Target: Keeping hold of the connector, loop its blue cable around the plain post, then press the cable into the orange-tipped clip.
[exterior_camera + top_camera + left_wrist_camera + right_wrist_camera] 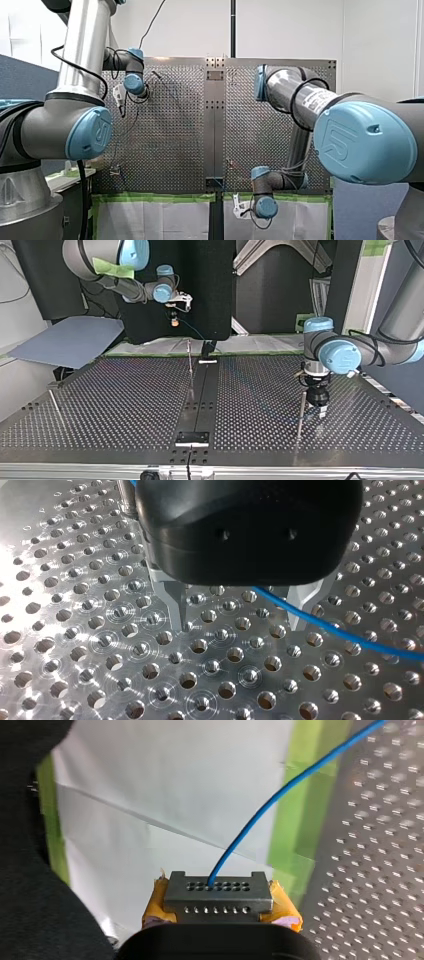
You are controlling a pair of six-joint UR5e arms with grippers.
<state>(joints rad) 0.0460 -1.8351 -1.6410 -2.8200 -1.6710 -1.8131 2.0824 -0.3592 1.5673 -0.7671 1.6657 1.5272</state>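
In the right wrist view my right gripper is shut on the grey connector, with yellow pads on both sides of it. The blue cable leaves the connector's face. In the top view that gripper hangs beyond the table's far edge, and the cable drops toward the table's middle. My left gripper is open just above the perforated plate, and the blue cable runs past one metal finger. A plain post stands right beside my left gripper.
A thin upright pin stands at the table's far middle, and another post leans at the top view's left. A dark centre rail splits the perforated table. White paper edged with green tape lies under my right gripper.
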